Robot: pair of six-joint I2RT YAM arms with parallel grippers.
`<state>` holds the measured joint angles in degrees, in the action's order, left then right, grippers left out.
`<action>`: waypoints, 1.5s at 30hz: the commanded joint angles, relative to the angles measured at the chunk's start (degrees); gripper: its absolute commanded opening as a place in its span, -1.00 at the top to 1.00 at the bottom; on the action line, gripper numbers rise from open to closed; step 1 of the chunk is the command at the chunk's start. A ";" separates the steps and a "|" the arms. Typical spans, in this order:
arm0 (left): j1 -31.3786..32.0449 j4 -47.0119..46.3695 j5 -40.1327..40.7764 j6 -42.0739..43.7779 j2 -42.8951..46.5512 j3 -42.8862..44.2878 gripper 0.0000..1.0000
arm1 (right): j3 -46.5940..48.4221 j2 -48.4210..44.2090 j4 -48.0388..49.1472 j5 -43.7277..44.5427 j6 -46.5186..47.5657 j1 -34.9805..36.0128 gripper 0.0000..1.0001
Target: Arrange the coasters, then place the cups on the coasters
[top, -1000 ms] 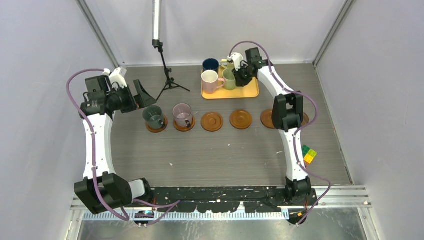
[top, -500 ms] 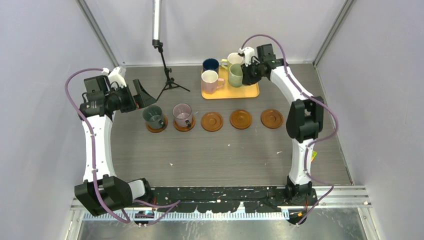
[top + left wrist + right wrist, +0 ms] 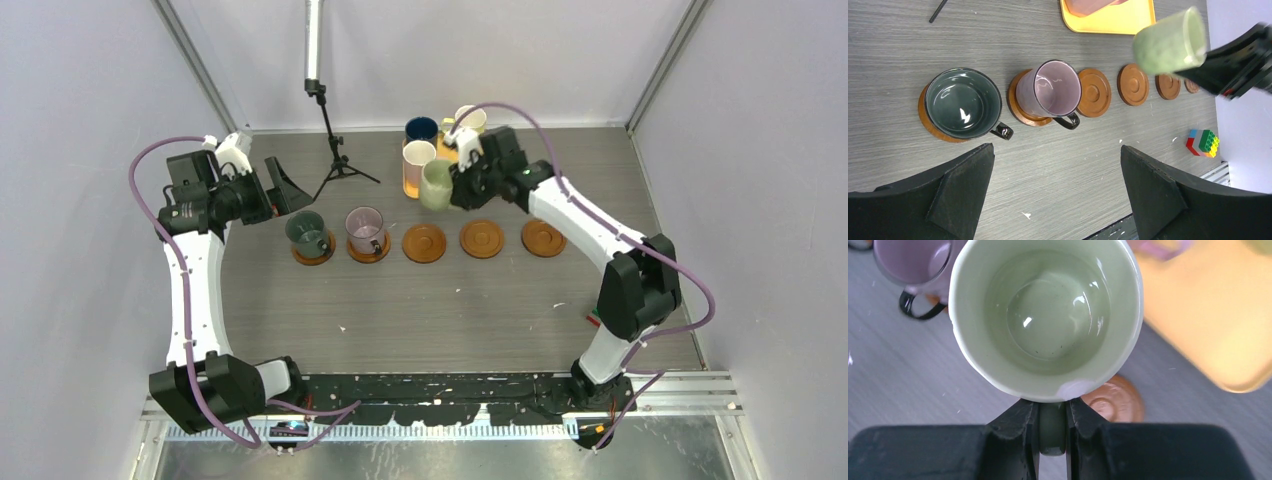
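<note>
My right gripper (image 3: 1053, 407) is shut on the handle of the light green cup (image 3: 1048, 315), holding it in the air in front of the yellow tray (image 3: 1113, 20). A bare coaster (image 3: 1113, 400) shows just below it. The dark green cup (image 3: 963, 102) and the mauve cup (image 3: 1053, 90) each stand on a coaster. Right of them is a row of bare coasters (image 3: 424, 243), (image 3: 482, 238), (image 3: 544, 238). The navy cup (image 3: 421, 129), pink cup (image 3: 415, 158) and pale yellow cup (image 3: 470, 117) stay at the tray. My left gripper (image 3: 1055, 150) hangs open at the far left, holding nothing.
A black tripod stand (image 3: 335, 160) stands at the back, left of the tray. A multicoloured toy block (image 3: 1204, 142) lies near the right front, mostly behind my right arm in the top view. Grey walls close in both sides.
My right gripper has lifted the light green cup off the tray and carried it left and toward the coaster row. The left arm has not moved.
</note>
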<state>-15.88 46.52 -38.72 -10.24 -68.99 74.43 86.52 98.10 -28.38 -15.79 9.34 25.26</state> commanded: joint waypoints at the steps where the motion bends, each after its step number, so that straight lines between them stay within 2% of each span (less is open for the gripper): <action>1: -0.47 -1.59 -0.69 -0.17 2.13 0.57 -0.99 | -6.68 -5.28 8.95 2.75 -2.00 5.69 0.99; 5: -0.39 -2.03 0.20 0.04 1.37 0.07 -0.99 | -10.30 -5.12 10.02 9.19 -3.57 11.10 0.99; 11: -0.39 -1.83 -0.64 -0.41 -0.09 0.86 -0.99 | -17.05 -5.75 18.38 17.94 -7.95 15.12 0.99; 17: -0.41 -1.96 -0.22 -0.32 0.07 0.27 -0.99 | -17.75 -3.61 23.16 26.22 -10.30 17.77 0.99; 27: -0.44 -1.52 0.09 0.09 0.13 0.30 -0.99 | -19.03 -1.16 25.19 24.42 -15.30 18.88 0.99; 41: -0.44 -1.63 -0.01 0.57 0.96 -0.45 -0.99 | -20.11 2.57 26.00 24.20 -17.62 19.43 0.99; 42: -0.42 -1.69 -0.01 0.57 0.96 -0.54 -0.99 | -20.15 2.66 25.81 24.23 -17.79 19.44 0.98; 45: -0.46 -1.92 0.00 0.49 1.05 -0.78 -1.00 | -20.33 2.61 25.31 24.19 -18.10 19.46 0.77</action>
<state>-15.88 46.33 -38.61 -10.11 -69.28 73.93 65.19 101.62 -8.21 8.05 -7.03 44.31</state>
